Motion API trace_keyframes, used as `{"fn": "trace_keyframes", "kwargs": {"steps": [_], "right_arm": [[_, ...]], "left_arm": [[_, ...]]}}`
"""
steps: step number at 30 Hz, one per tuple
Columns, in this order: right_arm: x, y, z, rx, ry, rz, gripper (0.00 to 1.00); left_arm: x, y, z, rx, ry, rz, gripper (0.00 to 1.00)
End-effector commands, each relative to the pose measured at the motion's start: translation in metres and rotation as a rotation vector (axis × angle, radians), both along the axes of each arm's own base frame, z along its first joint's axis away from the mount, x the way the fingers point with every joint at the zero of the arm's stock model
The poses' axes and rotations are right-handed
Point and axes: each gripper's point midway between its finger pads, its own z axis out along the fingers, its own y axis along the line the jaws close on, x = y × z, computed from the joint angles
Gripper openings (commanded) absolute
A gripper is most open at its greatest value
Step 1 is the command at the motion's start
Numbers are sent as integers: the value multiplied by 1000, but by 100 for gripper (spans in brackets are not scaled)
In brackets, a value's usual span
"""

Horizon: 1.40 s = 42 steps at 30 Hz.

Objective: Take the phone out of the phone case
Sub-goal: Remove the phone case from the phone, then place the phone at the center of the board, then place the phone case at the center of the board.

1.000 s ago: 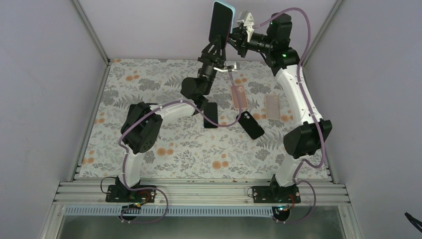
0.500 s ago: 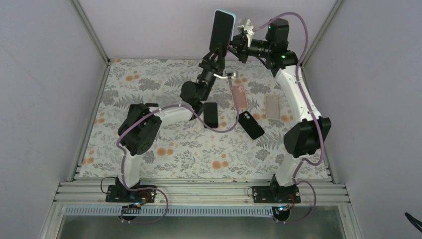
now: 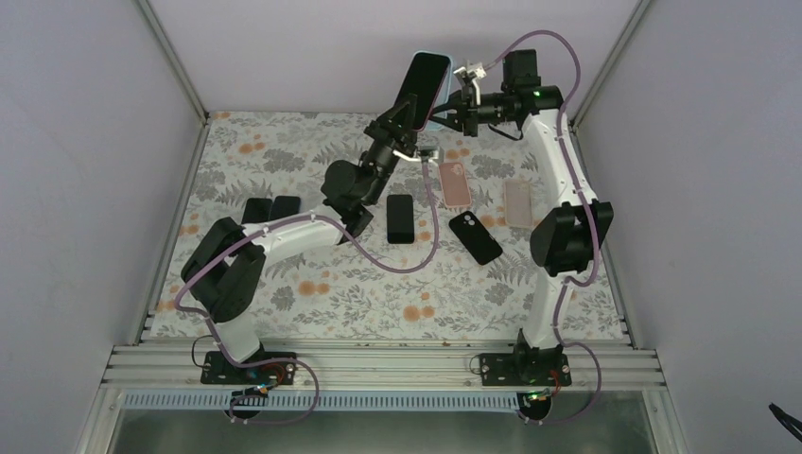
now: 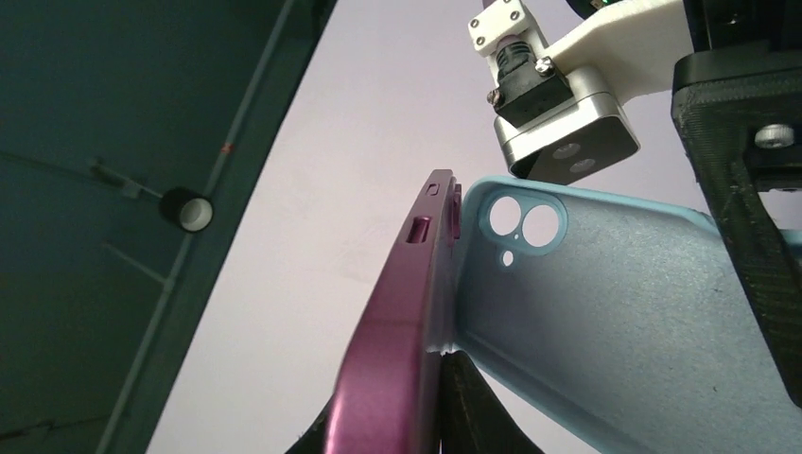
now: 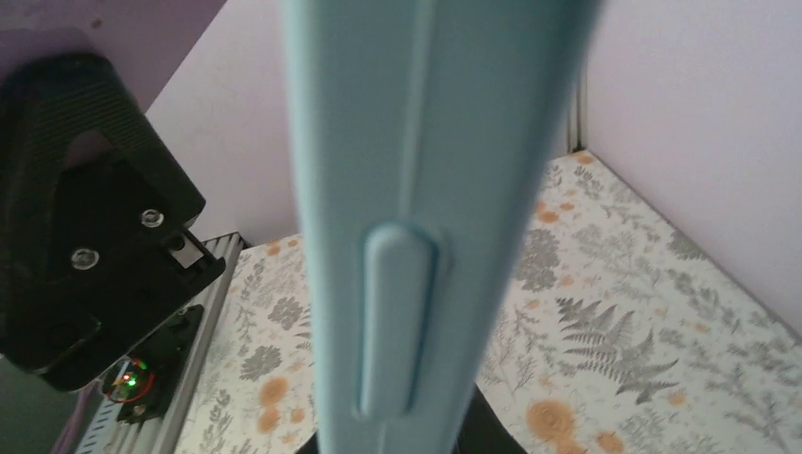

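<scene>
On the floral table cover (image 3: 322, 284), far to the left, two flat black rectangular slabs (image 3: 268, 208) lie side by side, touching. The left arm reaches up from there toward the far middle. The left gripper (image 3: 409, 106) is clamped on the lower end of a magenta phone with a dark screen (image 3: 424, 80), holding it in the air, tilted, above the far edge of the table. In the left wrist view, the light blue soft phone case (image 4: 605, 303) has sprung off the phone's top corner and gapes from it. Below on the table lie a black phone (image 3: 400, 218), a pink case (image 3: 456, 182), a black case (image 3: 475, 237) and a translucent case (image 3: 519, 202). Just right of the raised phone, the right gripper (image 3: 446, 97) is pinched on the blue case's right edge.
</scene>
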Motion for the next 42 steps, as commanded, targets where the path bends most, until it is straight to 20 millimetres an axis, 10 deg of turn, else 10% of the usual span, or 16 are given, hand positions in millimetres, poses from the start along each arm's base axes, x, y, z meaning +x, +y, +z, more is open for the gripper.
{"fn": "trace_keyframes", "kwargs": {"steps": [1,9,16,27,35,42], "right_arm": [[-17,-10,-84,-135,311,-36,3],[29,-86,-136,-256,373,-285,3],[45,-181,-196,-534,434,-491,3],[-82,-247,-261,-989,550,-477,3],[-138,-272,-290,-1163,627,-547,3],[-143,-295,-314,-1263,656,-639,3]], "left_arm": [[-103,133,142,-494,-446,96,10],[-97,143,113,-413,-307,153,10],[-99,166,42,-247,-124,254,6],[-72,185,-161,92,366,337,2],[-77,181,-249,227,591,306,2],[-80,174,-311,339,758,288,2]]}}
